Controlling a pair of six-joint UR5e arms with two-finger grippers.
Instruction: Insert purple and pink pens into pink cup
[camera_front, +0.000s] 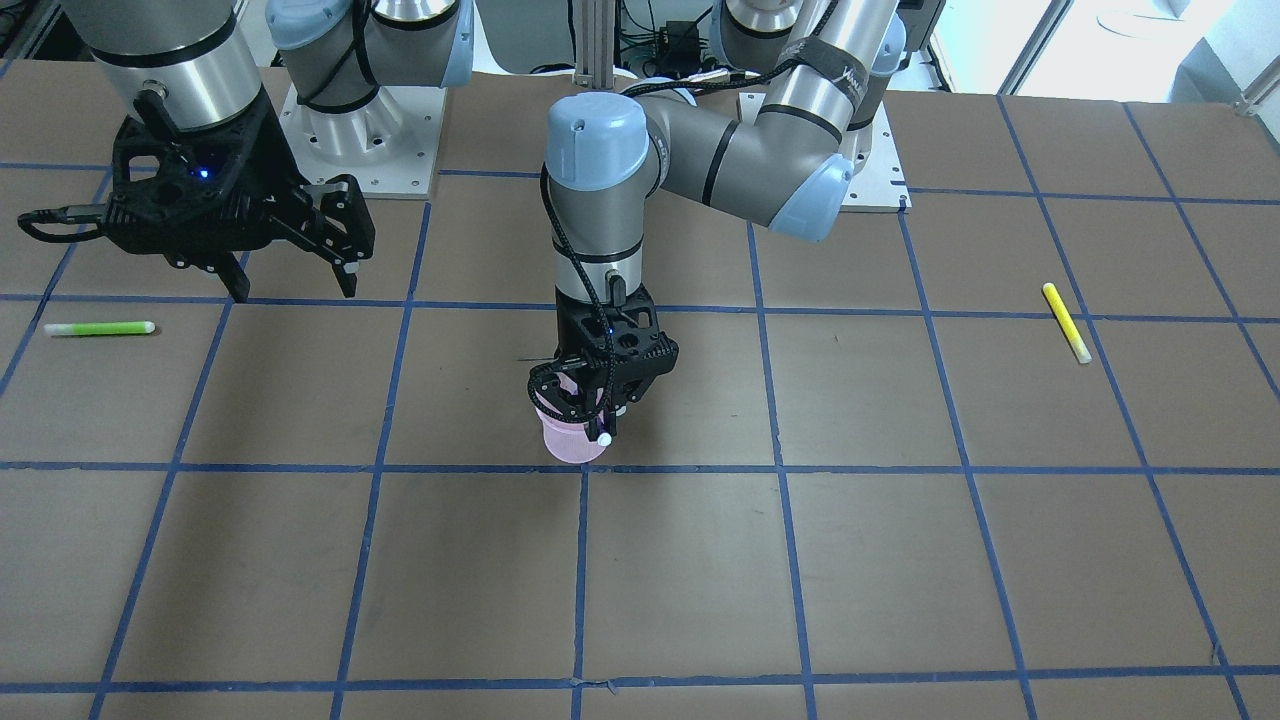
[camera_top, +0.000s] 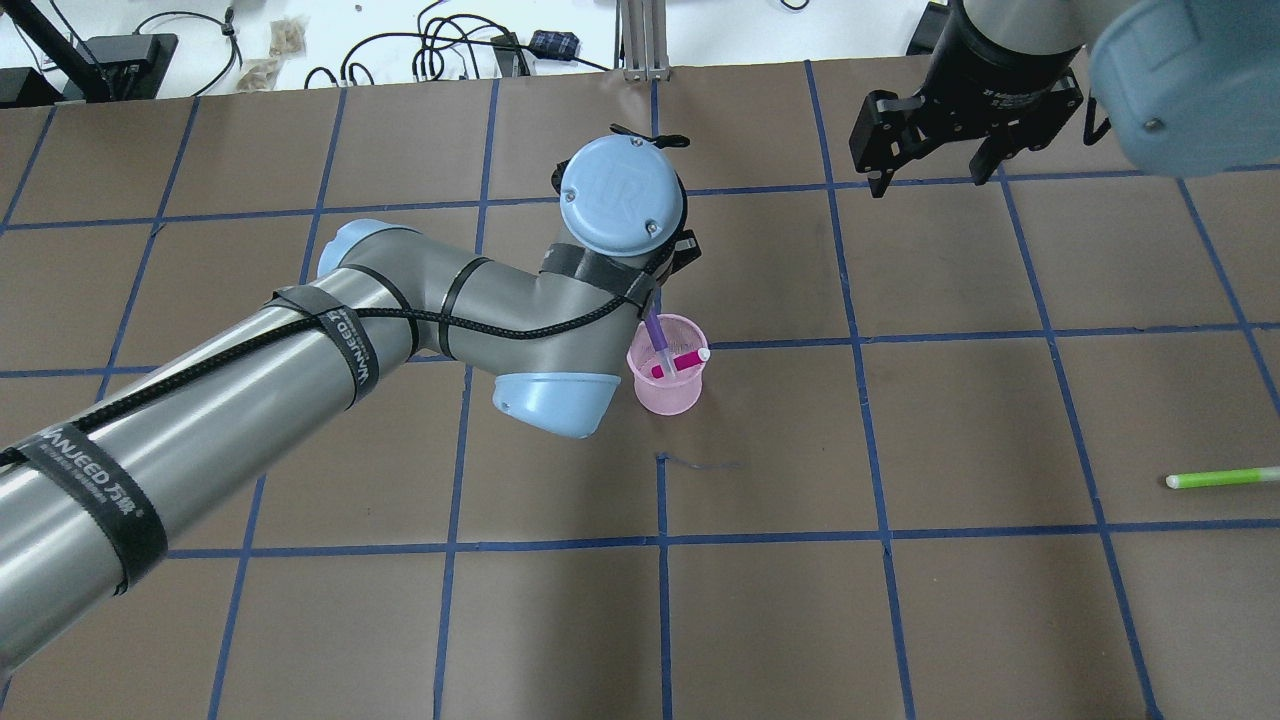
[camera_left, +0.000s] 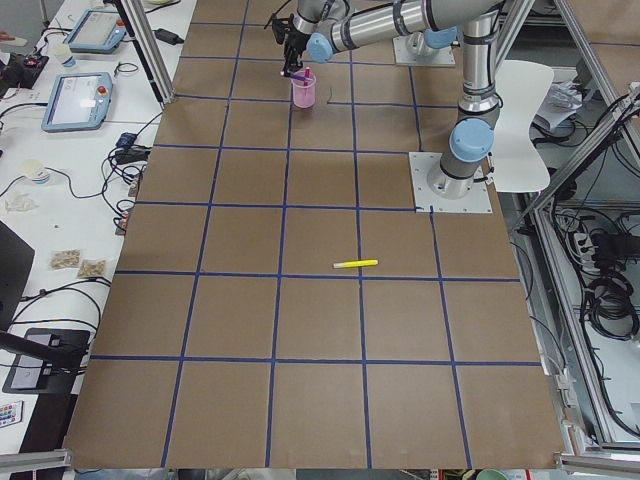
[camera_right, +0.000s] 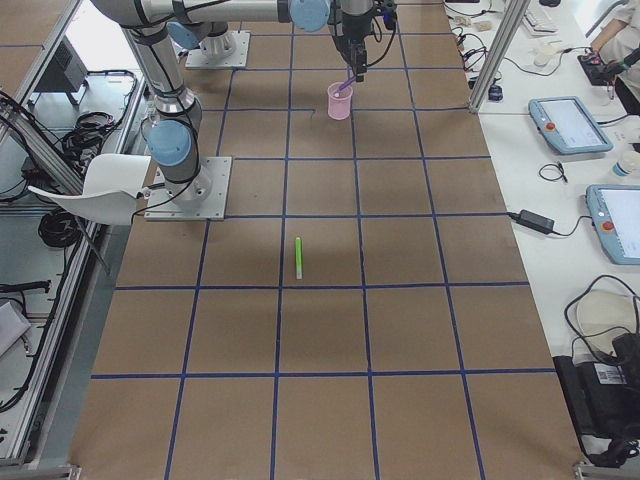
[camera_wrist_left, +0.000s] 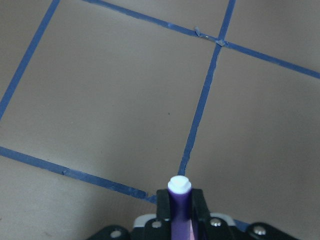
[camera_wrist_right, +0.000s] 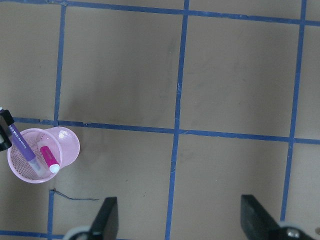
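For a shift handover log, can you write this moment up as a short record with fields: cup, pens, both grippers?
container: pink translucent cup, upright on brown table
inserted: pink pen with white cap, leaning inside the cup
going in: purple pen, lower end in the cup, top clamped
left gripper: shut on purple pen, above the cup
right gripper: open, empty, away from the cup
unused: green pen and yellow pen, lying flat, far from the cup

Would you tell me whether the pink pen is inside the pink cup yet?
Inside: the pink pen leans within the pink cup, cap at its rim.
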